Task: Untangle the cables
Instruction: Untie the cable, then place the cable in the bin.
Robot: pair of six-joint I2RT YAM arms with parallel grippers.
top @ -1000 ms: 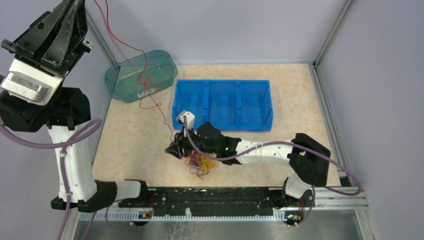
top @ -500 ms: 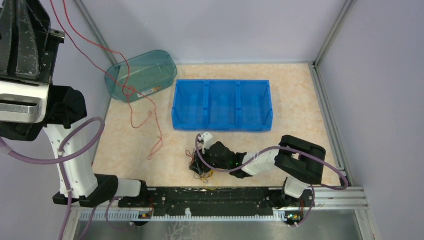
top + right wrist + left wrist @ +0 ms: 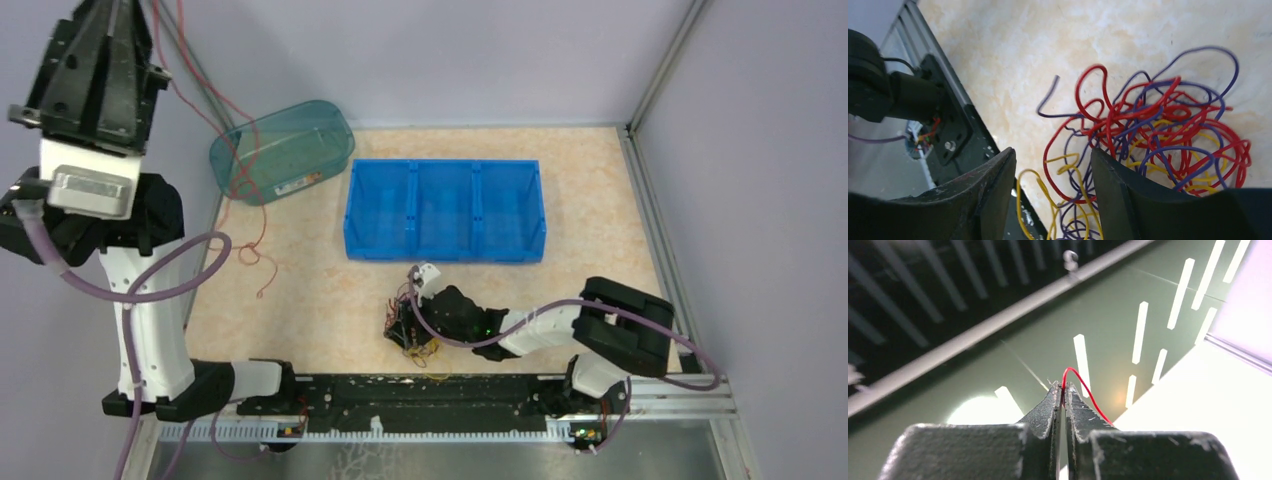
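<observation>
My left gripper (image 3: 122, 12) is raised high at the far left and points upward. It is shut on a thin red cable (image 3: 1074, 374). That red cable (image 3: 262, 220) hangs down over the teal bin, and its loose end lies curled on the table. The remaining cables (image 3: 412, 338) form a red, purple and yellow tangle (image 3: 1158, 130) near the front rail. My right gripper (image 3: 404, 322) is low over this tangle. In the right wrist view the right gripper (image 3: 1052, 155) stands open, with yellow and purple loops lying between its fingers.
A teal translucent bin (image 3: 300, 125) sits at the back left. A blue bin (image 3: 445, 240) with three compartments stands mid-table, just behind the tangle. The black base rail (image 3: 420, 390) runs along the near edge, close to the tangle. Grey walls enclose the table.
The red cable has come free of the tangle, and its end now lies at the left. My right gripper moved toward the front rail and opened wider. The left arm shifted while staying raised.
</observation>
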